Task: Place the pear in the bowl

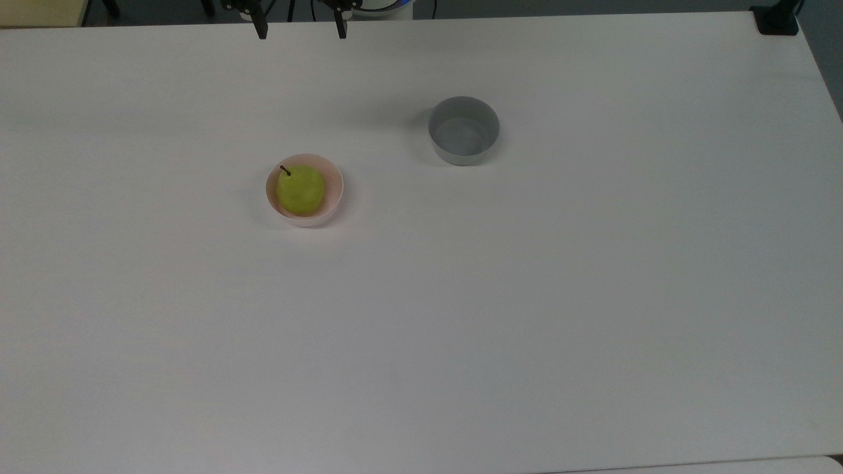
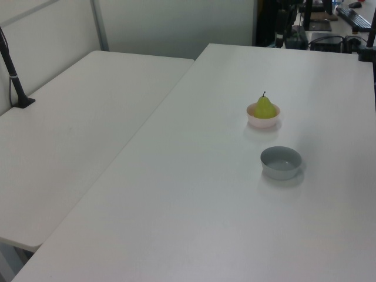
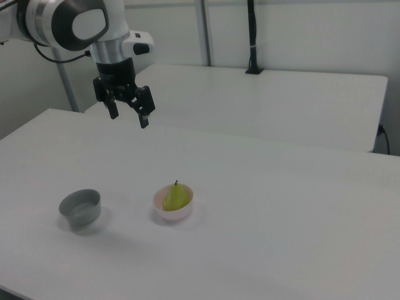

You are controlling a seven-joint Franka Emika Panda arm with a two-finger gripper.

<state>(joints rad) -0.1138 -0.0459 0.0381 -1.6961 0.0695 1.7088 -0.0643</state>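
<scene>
**Trainee:** Pear placement looks finished to me. The small yellow-green pear with the dark stem (image 1: 300, 189) sits upright inside the pale pink round plastic bowl (image 1: 334, 179), stem pointing up. What is left for the arm?

**Instructor:** Only a clean retreat, I would judge. In the right view, the black two-finger gripper (image 3: 129, 117) hangs high, well above the table, with its fingers spread apart and nothing between them. The pink bowl lies below the gripper and a little to the right view's right, closer to the camera.

**Trainee:** And the grey round plastic bowl (image 1: 463, 130)?

**Instructor:** Empty, also below the gripper, roughly under it and a little to the right view's left. It is the wrong bowl, so leave it alone.

**Trainee:** How should the retreat go?

**Instructor:** Hold the height, leave the fingers released, and avoid passing low over either bowl. The pear stands taller than the pink rim, so a low sweep could clip the stem and tip the fruit out onto the white table (image 1: 527, 316). Nothing needs regrasping, since the pear rests fully within the rim.
</scene>
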